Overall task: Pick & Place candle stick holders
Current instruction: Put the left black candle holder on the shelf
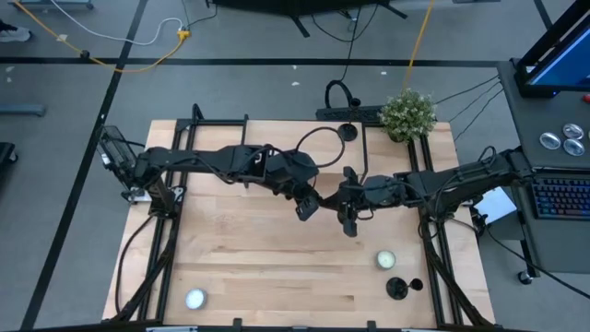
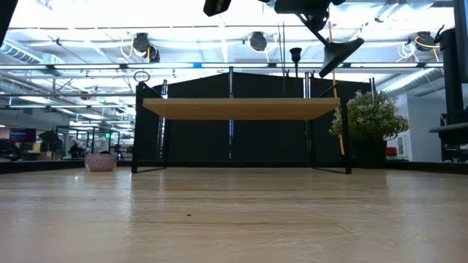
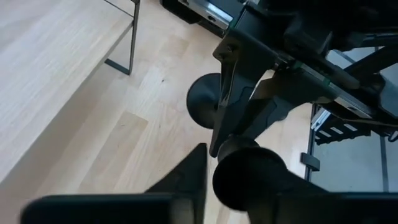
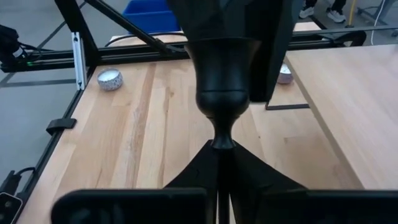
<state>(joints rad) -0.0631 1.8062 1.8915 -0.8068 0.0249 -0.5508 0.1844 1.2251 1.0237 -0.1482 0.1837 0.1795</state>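
High above the table's middle my two grippers meet at one black candle stick holder (image 4: 222,68). My right gripper (image 1: 347,207) is shut on its thin stem. My left gripper (image 1: 310,207) is open, and the holder's wide round end (image 3: 249,177) sits between its fingers. The holder's disc base (image 2: 341,51) shows tilted in the low view. A second holder (image 1: 348,132) stands on its base on the far shelf. A third (image 1: 398,289) stands on the table near the front right. My right gripper pinches the holder's thin stem (image 4: 221,144) between its two fingertips, just under the rounded knob. The fingers lie roughly level, coming from the table's right. The holder is lifted clear of the table, its wide cup end toward my left gripper. My left gripper shows a slim gap between its one visible finger (image 3: 186,180) and the round end. That end hides the other finger, so I cannot tell whether it touches.
A raised wooden shelf (image 2: 234,109) on a black frame spans the far side, with a potted plant (image 1: 408,112) at its right end. Two tealights lie on the table, one near the front right (image 1: 385,261) and one near the front left (image 1: 194,298).
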